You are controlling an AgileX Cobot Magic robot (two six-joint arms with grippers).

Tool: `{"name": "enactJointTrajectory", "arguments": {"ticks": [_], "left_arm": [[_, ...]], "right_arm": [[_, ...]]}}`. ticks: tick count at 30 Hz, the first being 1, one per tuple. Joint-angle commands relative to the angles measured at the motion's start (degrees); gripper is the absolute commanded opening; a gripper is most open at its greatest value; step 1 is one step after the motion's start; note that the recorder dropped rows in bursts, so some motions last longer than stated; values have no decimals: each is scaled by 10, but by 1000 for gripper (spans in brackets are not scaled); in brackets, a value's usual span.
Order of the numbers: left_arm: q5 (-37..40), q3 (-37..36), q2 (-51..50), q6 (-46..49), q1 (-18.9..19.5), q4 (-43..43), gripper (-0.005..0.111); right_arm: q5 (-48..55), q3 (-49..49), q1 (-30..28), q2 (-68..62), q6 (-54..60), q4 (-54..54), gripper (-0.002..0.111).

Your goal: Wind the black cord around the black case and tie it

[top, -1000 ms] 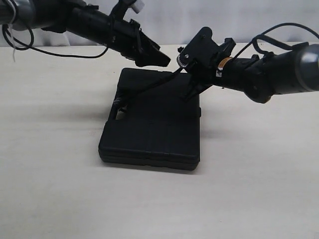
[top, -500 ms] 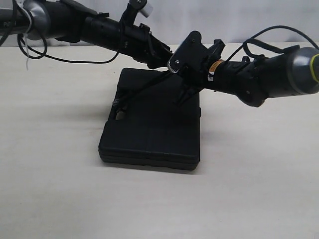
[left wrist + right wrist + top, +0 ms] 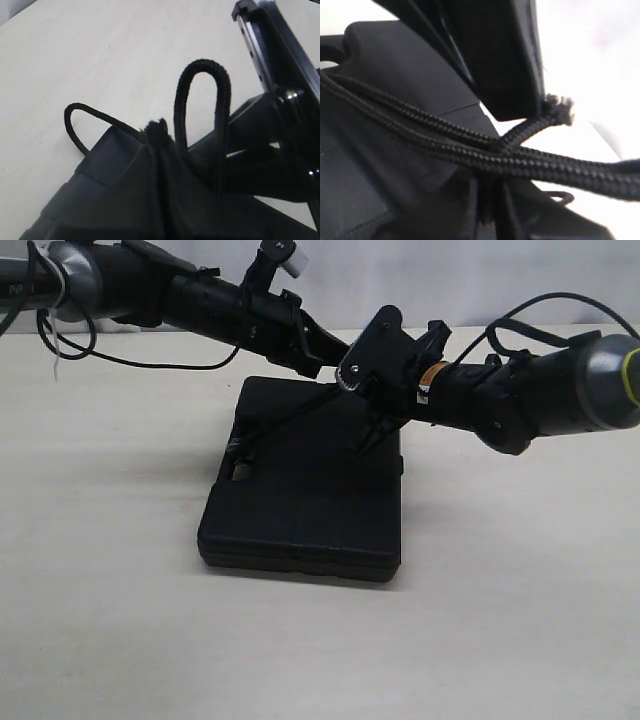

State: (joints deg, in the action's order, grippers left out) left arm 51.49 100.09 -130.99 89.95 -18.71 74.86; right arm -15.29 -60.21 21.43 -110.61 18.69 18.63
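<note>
The black case (image 3: 300,505) lies flat on the pale table. The black cord (image 3: 285,421) runs taut from the case's handle slot up to both grippers, which meet above the case's far edge. My left gripper (image 3: 318,358) is shut on the cord. In the left wrist view the cord's frayed end (image 3: 157,127) pokes out at the left gripper (image 3: 160,142), with a cord loop (image 3: 201,85) standing beside it. My right gripper (image 3: 346,380) is shut on the cord too. In the right wrist view two strands (image 3: 445,135) cross over the right gripper (image 3: 490,172), and a frayed end (image 3: 560,109) sticks out past it.
The pale table (image 3: 520,620) stretches all round the case. A thin smooth robot cable (image 3: 140,352) hangs from the left arm at the back left. Another cable (image 3: 560,302) arcs over the right arm. A white wall closes the back.
Over the last second my left gripper swung right and closed in on the right gripper, which shifted slightly left. In the last half second my left gripper's fingers closed.
</note>
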Motion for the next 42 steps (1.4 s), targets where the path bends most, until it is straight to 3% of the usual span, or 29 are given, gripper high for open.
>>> {"name": "enactJointTrajectory", "arguments": {"ticks": [1, 6, 13, 16, 20, 30, 37, 42], "left_arm": [[20, 1, 0, 0, 0, -6, 0], [46, 1, 0, 12, 0, -9, 2], [49, 1, 0, 12, 0, -10, 35], [53, 1, 0, 12, 0, -59, 43], [51, 1, 0, 12, 0, -130, 43], [16, 1, 0, 11, 0, -139, 42], [-1, 1, 0, -3, 0, -133, 0], [-11, 0, -9, -3, 0, -126, 0]], "right_arm": [[0, 1, 0, 2, 10, 4, 19], [-13, 1, 1, 2, 10, 2, 22], [-19, 1, 1, 2, 10, 2, 21], [-20, 1, 1, 2, 10, 2, 20], [-20, 1, 1, 6, 10, 2, 4], [-19, 1, 1, 8, 10, 2, 4], [-29, 1, 1, 8, -2, 2, 4], [-51, 0, 1, 8, -36, 2, 5]]}}
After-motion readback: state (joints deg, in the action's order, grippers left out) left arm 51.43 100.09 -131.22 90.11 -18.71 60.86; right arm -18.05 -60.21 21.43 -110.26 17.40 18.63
